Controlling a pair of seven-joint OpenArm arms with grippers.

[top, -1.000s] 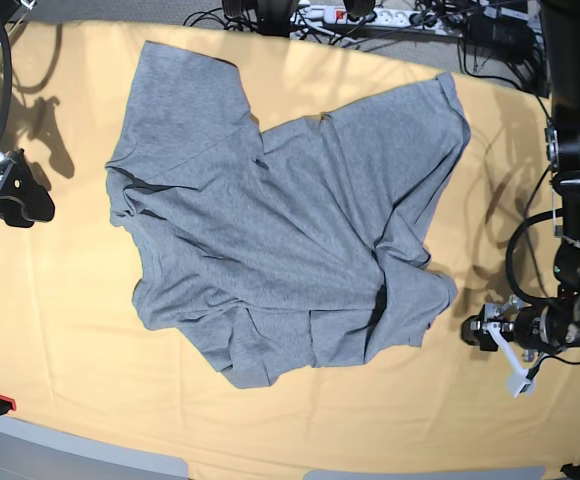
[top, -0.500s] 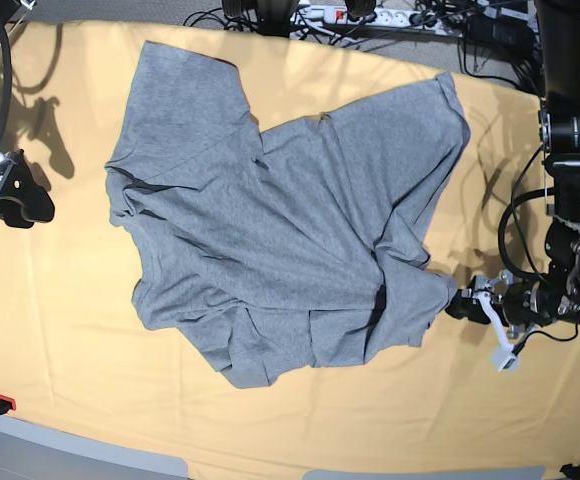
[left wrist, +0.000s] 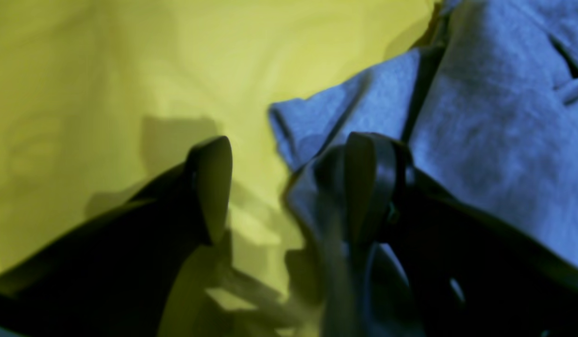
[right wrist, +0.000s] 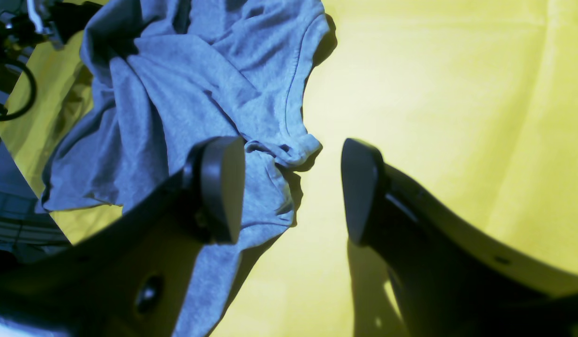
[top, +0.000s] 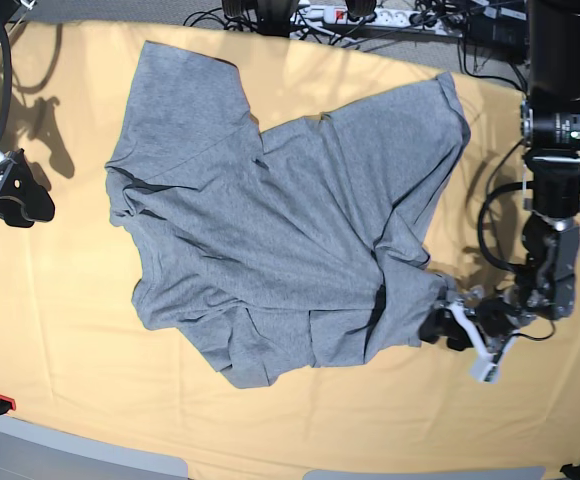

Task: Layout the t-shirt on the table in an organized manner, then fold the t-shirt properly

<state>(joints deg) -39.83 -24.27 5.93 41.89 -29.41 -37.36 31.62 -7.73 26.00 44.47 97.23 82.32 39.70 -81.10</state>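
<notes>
The left gripper [top: 457,330] is seen with its jaws part open and nothing clasped, brought over the crumpled corner of the t-shirt [top: 280,230] at about four o'clock of the garment in the base view. In the left wrist view one finger [left wrist: 373,182] is held over the grey fabric edge while the other [left wrist: 214,187] hovers over bare yellow cloth, so the hem is bracketed but not yet pinched.

Against the earlier base frames, this arm has been carried inward from the table's [top: 70,300] edge toward the shirt, from well apart to hovering above its corner. It is judged that a grasp of that corner is being set up, so that the bunched side may be drawn out flat.

The right gripper [top: 10,195] is found parked at nine o'clock, well apart from the shirt, unchanged in place, its jaws likewise parted and empty in its wrist view.

The shirt itself is spread rumpled across the middle of the table, plain side up, its outline unaltered; laying-out is judged barely begun.
</notes>
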